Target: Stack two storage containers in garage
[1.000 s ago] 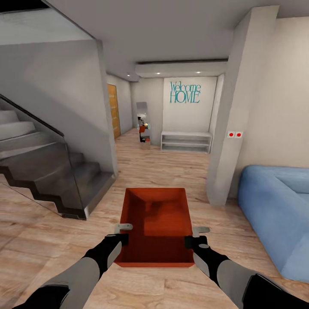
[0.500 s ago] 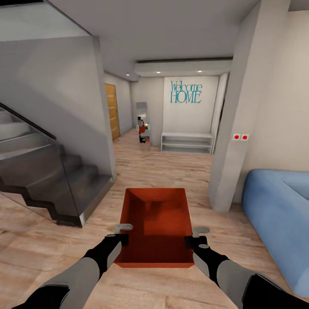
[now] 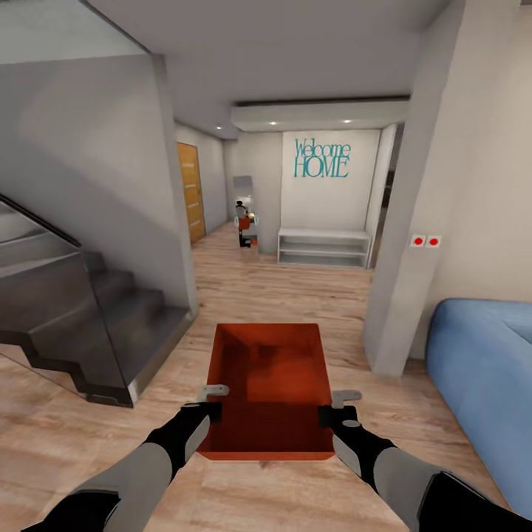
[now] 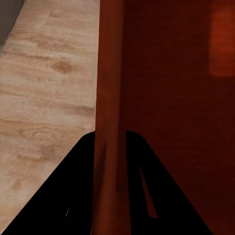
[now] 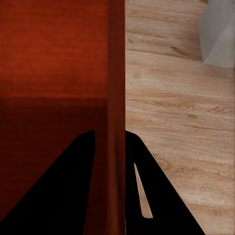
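The sofa is cut off at the head view's right edge, and the stairs at its left. A bin hangs above the wood floor, carried between both arms. The wrist views show what the head view hides: the left gripper is clamped over the bin's left wall, and the right gripper over its right wall, one finger inside, one outside.

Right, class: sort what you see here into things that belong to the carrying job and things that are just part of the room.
Job:
- storage container
- left claw, gripping its left wall
- right claw, gripping its right wall

Just there:
- staircase
- blue sofa
- white bench
- Welcome HOME lettering
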